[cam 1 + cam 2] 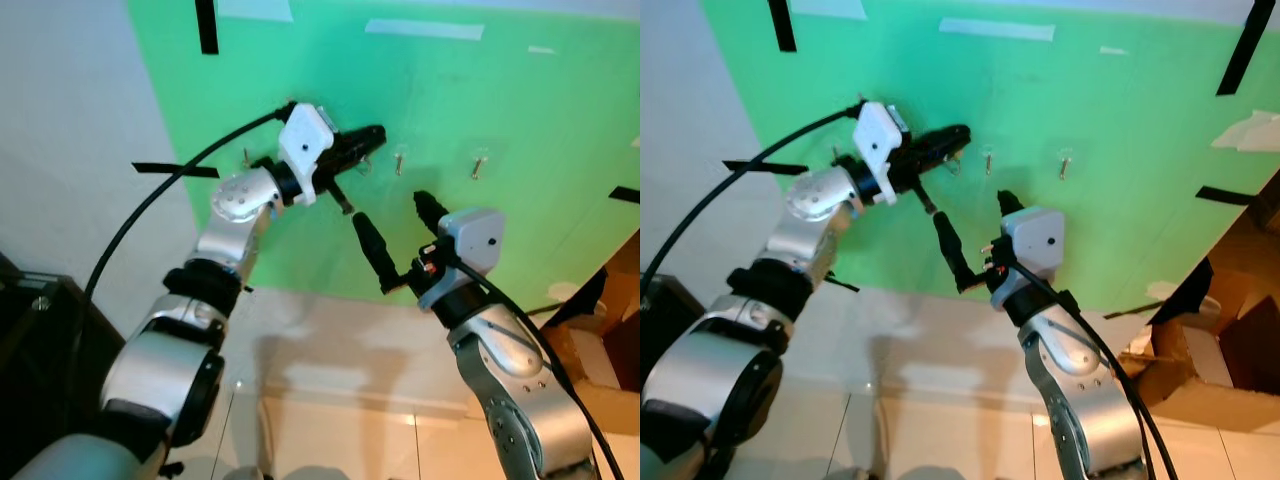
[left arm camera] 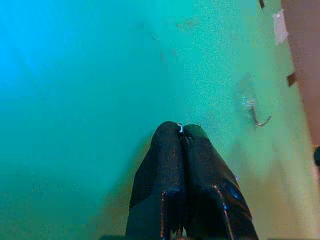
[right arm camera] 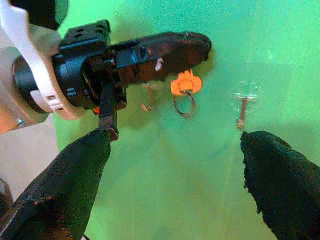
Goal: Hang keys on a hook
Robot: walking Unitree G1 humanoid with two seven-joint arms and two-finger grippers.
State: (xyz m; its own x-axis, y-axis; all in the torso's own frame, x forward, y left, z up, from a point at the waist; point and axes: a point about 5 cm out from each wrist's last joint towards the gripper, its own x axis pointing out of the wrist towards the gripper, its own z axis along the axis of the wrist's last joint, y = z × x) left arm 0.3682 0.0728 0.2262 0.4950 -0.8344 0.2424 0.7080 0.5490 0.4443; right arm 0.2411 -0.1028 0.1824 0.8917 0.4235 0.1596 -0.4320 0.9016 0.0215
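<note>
Orange-tagged keys (image 3: 186, 84) with a metal ring hanging below, upper middle of the right wrist frame, against the green wall, a clear-based metal hook (image 3: 244, 102) just to their right, still bare

Left arm: raised, extended forward; left tool (image 1: 372, 134) with fingers pressed together at the tips. Right arm: raised, elbow bent; right tool (image 1: 398, 222) with fingers (image 3: 75, 185) spread wide apart, pointing upward.
</note>
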